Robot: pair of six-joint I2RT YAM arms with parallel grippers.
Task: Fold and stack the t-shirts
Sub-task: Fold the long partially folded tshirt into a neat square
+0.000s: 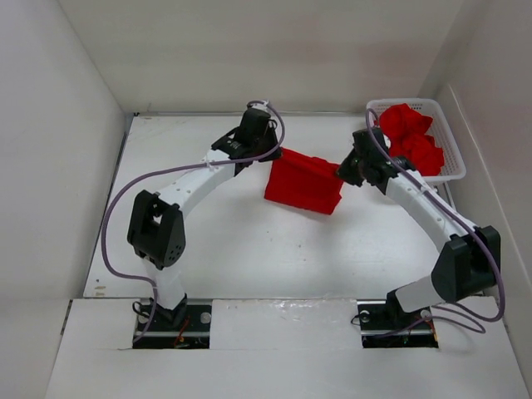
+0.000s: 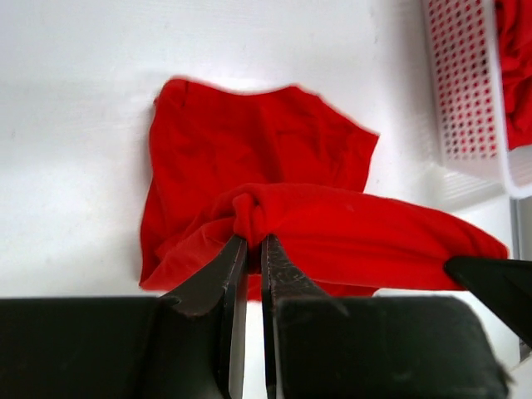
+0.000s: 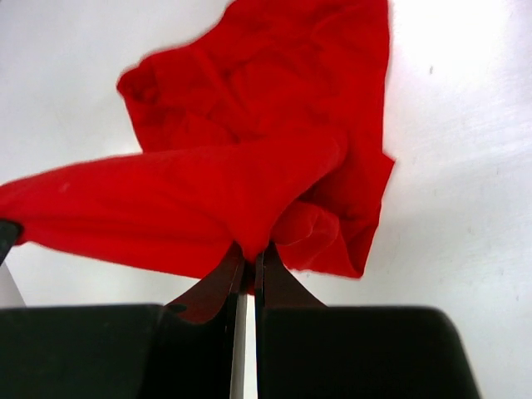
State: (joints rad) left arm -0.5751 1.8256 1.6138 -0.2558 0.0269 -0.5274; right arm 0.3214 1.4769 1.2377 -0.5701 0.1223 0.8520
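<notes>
We see one red t-shirt (image 1: 304, 183) stretched between the two arms, just to the left of the white mesh basket (image 1: 450, 137) and over the white table (image 1: 249, 249). The left gripper (image 1: 268, 158) has the end of the shirt farthest from the basket. In the left wrist view its jaws are pressed together on a bunched knot of red cloth, with only a sliver of a gap between them. The right gripper (image 1: 341, 172) has the end nearest the basket, just beside the basket's left wall. Its jaws are likewise clamped on a gathered fold, as its own wrist view shows.

Between the two grips the shirt's upper edge runs taut, sloping slightly down toward the basket. The rest of the cloth hangs below that edge as a wrinkled panel. We cannot tell whether its lower edge touches the table or hangs just clear of it.

Inside the basket lies a crumpled heap of other red t-shirts (image 1: 411, 137), piled loosely and unfolded against its left and middle parts.
</notes>
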